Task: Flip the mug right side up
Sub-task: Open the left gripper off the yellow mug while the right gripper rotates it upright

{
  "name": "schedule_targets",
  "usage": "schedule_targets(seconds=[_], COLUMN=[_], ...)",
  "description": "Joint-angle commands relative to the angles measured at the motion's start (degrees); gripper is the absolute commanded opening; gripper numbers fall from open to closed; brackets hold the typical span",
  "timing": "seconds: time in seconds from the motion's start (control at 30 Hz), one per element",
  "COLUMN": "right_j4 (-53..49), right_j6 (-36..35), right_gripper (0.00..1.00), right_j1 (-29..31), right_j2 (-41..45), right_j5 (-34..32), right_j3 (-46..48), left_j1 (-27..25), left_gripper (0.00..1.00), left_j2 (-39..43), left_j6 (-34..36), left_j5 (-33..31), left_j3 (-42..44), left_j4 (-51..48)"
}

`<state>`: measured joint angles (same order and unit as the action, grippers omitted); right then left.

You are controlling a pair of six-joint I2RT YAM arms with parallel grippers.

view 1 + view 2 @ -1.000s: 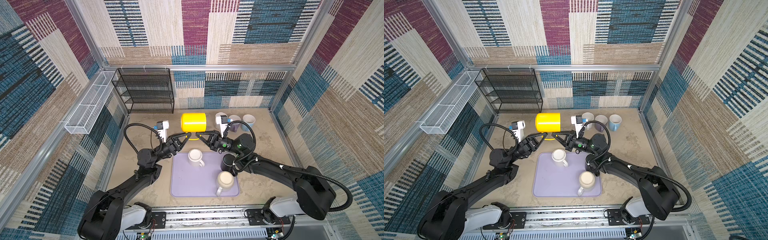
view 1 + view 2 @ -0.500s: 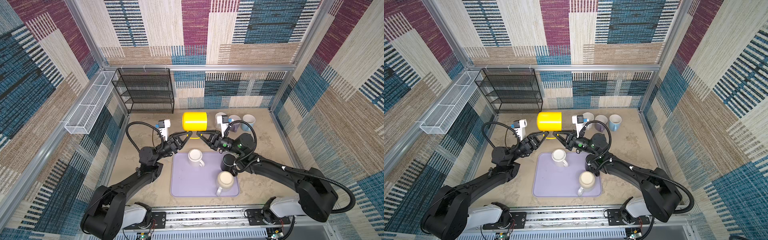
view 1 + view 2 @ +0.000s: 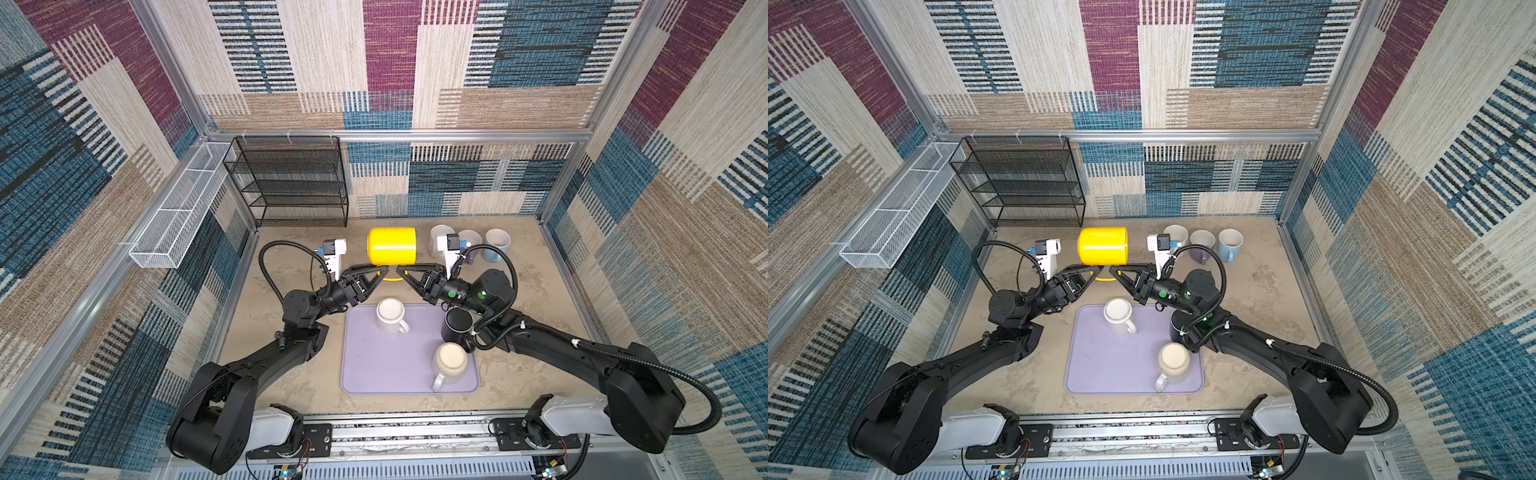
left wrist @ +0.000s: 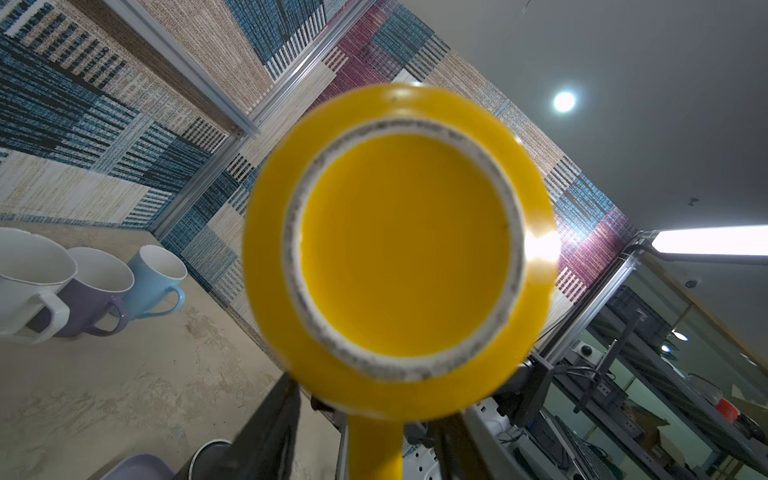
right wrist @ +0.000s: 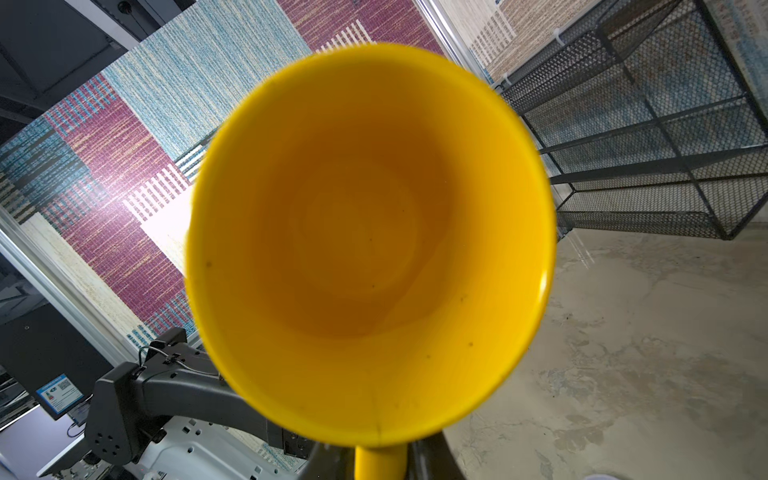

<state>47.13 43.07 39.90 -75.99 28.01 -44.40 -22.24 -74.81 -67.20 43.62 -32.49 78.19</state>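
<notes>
Nearest the front edge of the tabletop [image 3: 511,390], the lilac tray [image 3: 374,374] is carrying three mugs: a cream mug [image 3: 451,360] at its front right corner, a black mug [image 3: 457,323] at its right edge and a white mug [image 3: 390,315] near its far edge. The two pale ones seem to be sitting bottom up; the black one I cannot tell. Just beyond the tray's far edge, the left gripper [image 3: 384,271] and the right gripper [image 3: 401,271] are meeting tip to tip under the yellow mug [image 3: 391,245]. It is hanging clear of the tabletop, lying on its side with its handle [image 4: 374,451] pointing down between them. The left wrist view is facing its base, the right wrist view its open mouth. There, dark fingers [image 5: 424,461] are pressing against both sides of the handle, so the right gripper is apparently clamping it. The left gripper's fingers [image 4: 270,419] are flanking the handle with a gap on one side, and whether they are gripping I cannot tell. The turn is looking about half done: the mug is aloft and horizontal, and bringing the mouth upward and setting it down are remaining. Along the far edge, right of the middle, an off-white mug [image 3: 1175,235], a purple mug [image 3: 1202,245] and a light-blue mug [image 3: 1230,243] are standing upright in a row. A wire rack [image 3: 291,183] is standing in the far left corner.
</notes>
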Motion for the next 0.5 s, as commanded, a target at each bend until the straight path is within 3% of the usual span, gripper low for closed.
schedule_targets(seconds=[0.0, 0.47], right_j4=[1.4, -7.5], right_j6=[-2.3, -7.5], right_gripper=[0.0, 0.0], right_j1=[0.1, 0.1], right_j2=[1.4, 5.5], right_j5=[-3.0, -13.7], right_j3=[0.0, 1.2], left_j1=[0.0, -0.1], left_gripper=[0.52, 0.45], left_j2=[0.2, 8.2], left_j6=[-0.6, 11.0], left_j5=[-1.4, -5.4], left_j3=[-0.4, -2.6], left_j4=[-0.3, -27.9])
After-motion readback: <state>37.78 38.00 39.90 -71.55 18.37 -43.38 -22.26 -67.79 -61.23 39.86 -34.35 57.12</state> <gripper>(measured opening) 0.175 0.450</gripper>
